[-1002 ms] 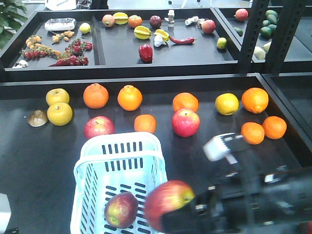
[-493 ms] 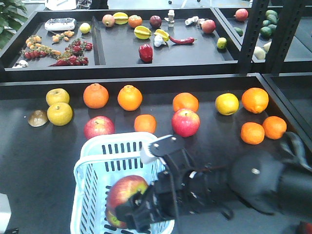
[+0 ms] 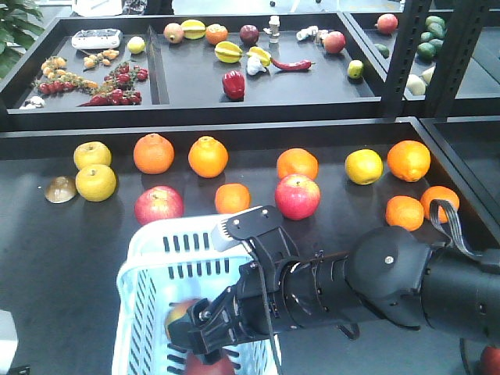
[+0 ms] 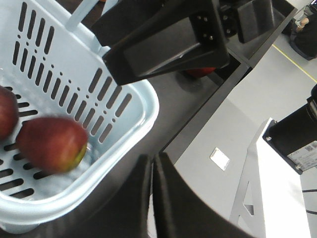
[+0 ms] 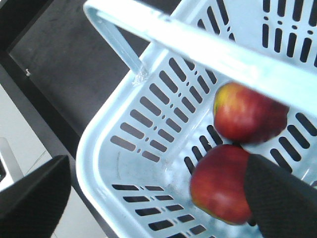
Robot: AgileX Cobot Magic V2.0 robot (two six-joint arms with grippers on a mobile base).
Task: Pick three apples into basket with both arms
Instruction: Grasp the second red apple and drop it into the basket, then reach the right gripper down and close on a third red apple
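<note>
Currently we log two apples (image 5: 246, 113) inside basket (image 3: 144, 262), six o'clock on desk (image 3: 62, 258); right claw (image 5: 157, 163) spread above, evidently releasing; left claw (image 4: 152, 159) pressed together, idle alongside.

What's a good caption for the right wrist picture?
Two red apples side by side inside the pale blue basket.

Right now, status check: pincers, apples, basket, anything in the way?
Right pincer open over basket. Left pincer shut, outside the rim. Two apples in basket, together. Handle crosses by right pincer.
</note>
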